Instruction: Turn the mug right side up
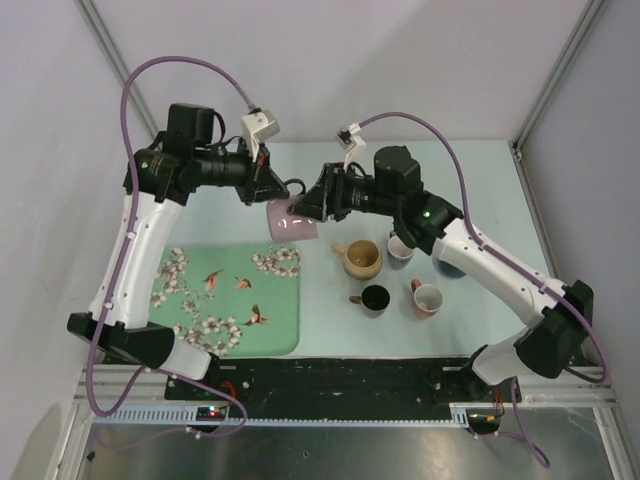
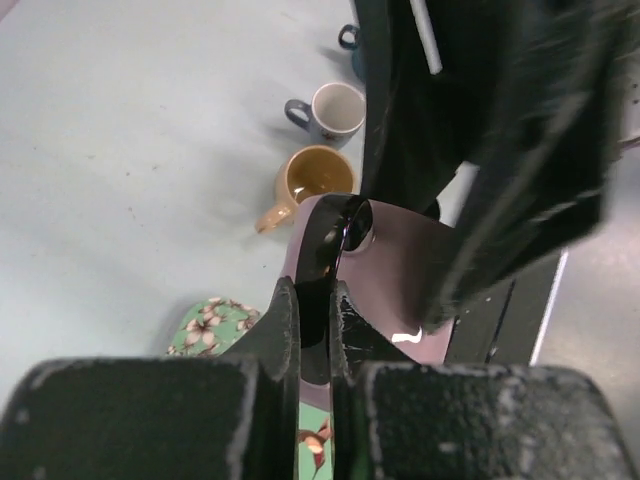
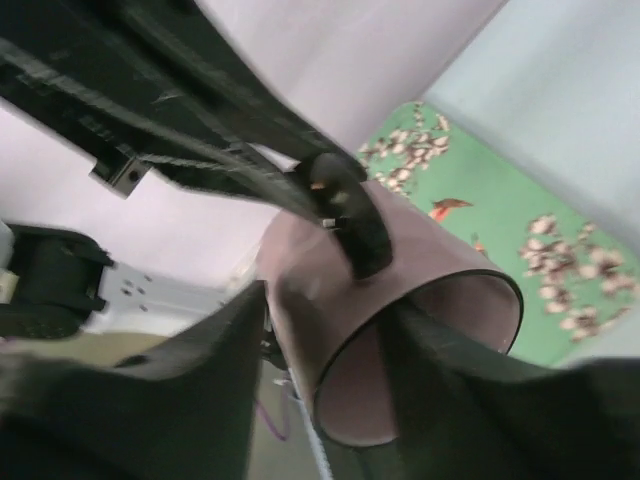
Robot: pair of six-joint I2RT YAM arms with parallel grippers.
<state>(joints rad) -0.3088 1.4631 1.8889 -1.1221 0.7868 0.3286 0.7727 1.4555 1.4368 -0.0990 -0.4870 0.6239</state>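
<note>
The pink mug (image 1: 290,222) with a black handle hangs in the air between both arms, above the far right corner of the green mat. My left gripper (image 1: 280,196) is shut on the handle (image 2: 327,245), its jaws narrow in the left wrist view (image 2: 312,300). My right gripper (image 1: 306,207) is open and straddles the mug's wall (image 3: 325,300), with one finger inside the mouth and one outside. The mug (image 3: 420,265) lies tilted, its mouth facing the right wrist camera.
A green floral mat (image 1: 230,300) lies at the front left. A tan mug (image 1: 362,259), a grey mug (image 1: 400,247), a black mug (image 1: 374,298) and a salmon mug (image 1: 428,299) stand upright to the right of it.
</note>
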